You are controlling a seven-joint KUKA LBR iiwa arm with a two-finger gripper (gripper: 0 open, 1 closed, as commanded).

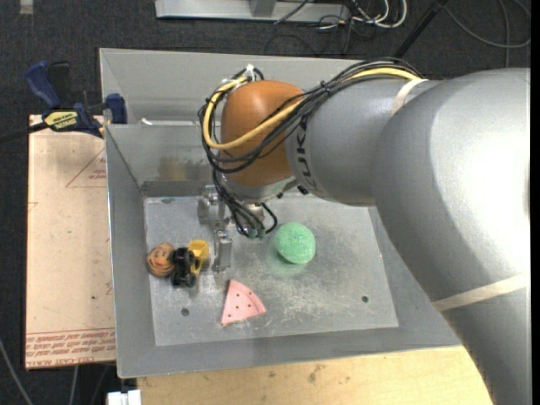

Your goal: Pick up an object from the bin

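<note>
The arm (439, 167) comes in from the right and covers the bin's (337, 298) right wall and far right corner. Its orange cover (257, 137) hangs over the back of the floor. Below the cover, the pincer (221, 256) points down at the left middle of the floor. I cannot tell whether it is released or clenched.

Just left of the pincer tip lies a small yellow and black toy (189, 264), close enough that touching or apart is unclear. An orange-brown lump (159, 260) rests against the toy's left side, near the left wall but clear of it. A green ball (295, 244) sits to the right of the pincer, with a narrow strip of bare floor between them. A pink wedge (240, 303) lies flat in front of the pincer, toward the near edge and apart from the other things.

The open room is on the floor's right half in front of the ball, along the near edge on either side of the wedge, and in the back left corner under the sloping wall.
</note>
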